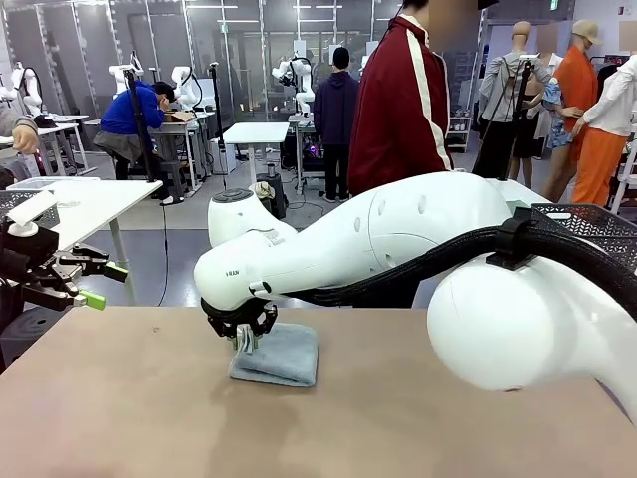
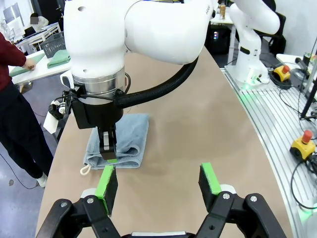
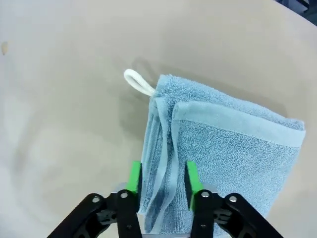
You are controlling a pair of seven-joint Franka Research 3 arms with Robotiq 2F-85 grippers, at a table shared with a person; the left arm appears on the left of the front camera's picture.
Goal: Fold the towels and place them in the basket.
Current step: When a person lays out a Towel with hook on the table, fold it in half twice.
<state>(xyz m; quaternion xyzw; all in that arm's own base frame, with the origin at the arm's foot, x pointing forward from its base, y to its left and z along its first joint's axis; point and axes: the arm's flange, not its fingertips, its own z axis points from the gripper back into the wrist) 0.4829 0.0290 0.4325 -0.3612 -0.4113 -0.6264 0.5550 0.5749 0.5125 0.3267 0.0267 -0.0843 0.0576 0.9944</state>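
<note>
The pale blue towel lies folded on the tabletop. The basket stands far to its right, behind the right arm. Above the towel's edge the right gripper points down, jaws parted astride the layers. Left of the towel the left gripper hovers, jaws wide, empty

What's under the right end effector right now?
The folded pale blue towel lies on the table directly beneath the right end effector, its layered edge between the green pads. The tabletop under the towel is covered, so anything beneath it cannot be seen.
</note>
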